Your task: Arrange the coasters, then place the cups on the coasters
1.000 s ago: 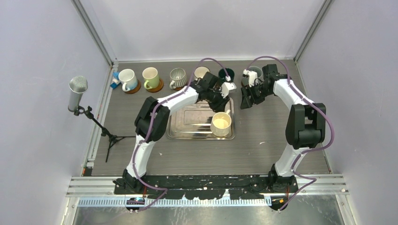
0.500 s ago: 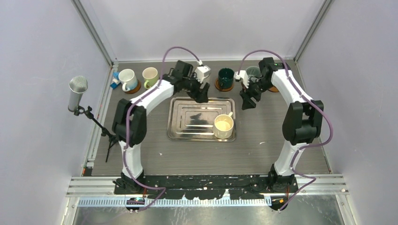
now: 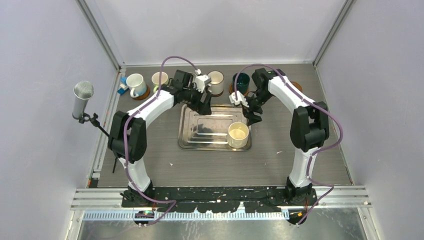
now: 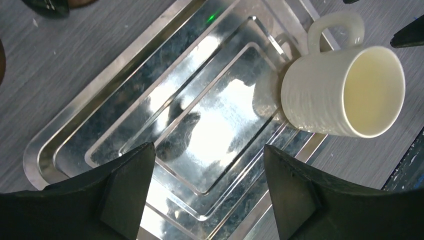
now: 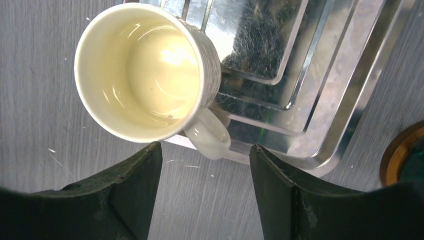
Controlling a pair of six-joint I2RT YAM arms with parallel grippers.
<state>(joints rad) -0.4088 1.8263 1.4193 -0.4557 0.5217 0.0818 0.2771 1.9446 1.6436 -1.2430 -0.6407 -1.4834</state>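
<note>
A cream cup [image 3: 238, 134] stands upright in the front right corner of the steel tray [image 3: 200, 142]. My left gripper [image 3: 204, 104] hangs open and empty above the tray's back left part, with the cup [image 4: 345, 92] ahead on the right. My right gripper [image 3: 251, 114] is open just off the tray's back right corner. The cup's handle [image 5: 207, 135] lies a little beyond its empty jaws. Along the back stand a white cup [image 3: 135, 84] on a coaster [image 3: 144, 94], a light green cup [image 3: 160, 79], a white cup [image 3: 216, 81] and a dark teal cup [image 3: 241, 81].
A microphone on a stand [image 3: 83, 99] is at the left edge of the table. A small blue object [image 3: 122, 88] lies by the back left corner. My arms cover parts of the back row. Walls close the table on three sides.
My left gripper has pulled back and to the left from above the tray cup, and its jaws have opened wide. My right gripper has turned near the tray's back right corner.
</note>
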